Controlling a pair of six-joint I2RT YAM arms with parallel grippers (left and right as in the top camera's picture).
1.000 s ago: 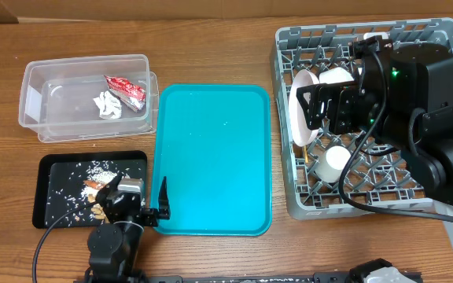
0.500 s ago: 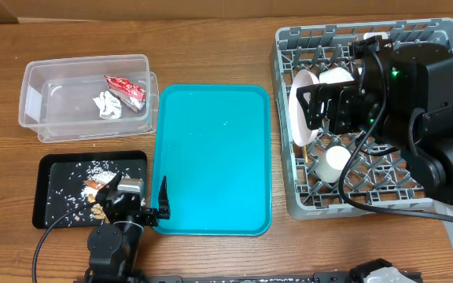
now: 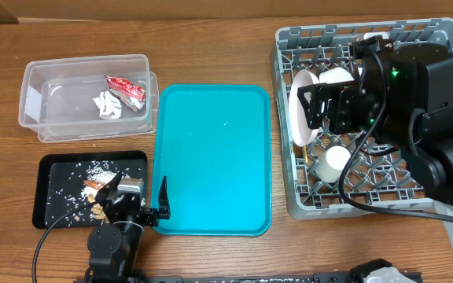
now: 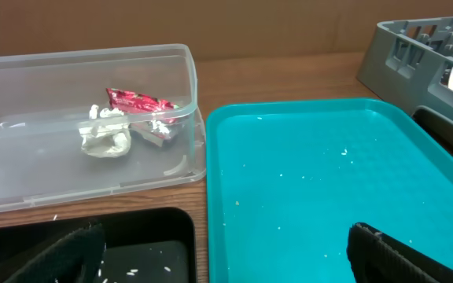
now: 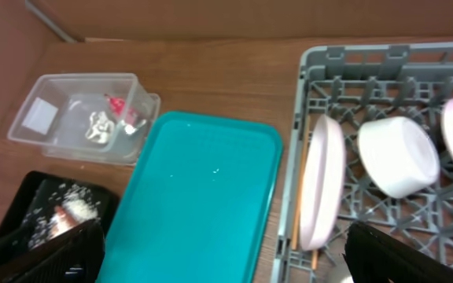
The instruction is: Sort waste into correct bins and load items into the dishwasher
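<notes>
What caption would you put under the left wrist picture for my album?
Left wrist view: a clear bin holds a red wrapper and crumpled napkin, beside a crumb-flecked teal tray.

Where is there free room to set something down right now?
The teal tray is bare but for crumbs, bordered by the clear bin, black tray and dish rack. Bare table runs beyond the tray's far edge. Crowded: the rack, holding a plate and cups under the right arm; the tray's near-left corner, by the left gripper.

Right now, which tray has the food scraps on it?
The black tray: rice lies scattered on it. The teal tray shows only stray specks.
</notes>
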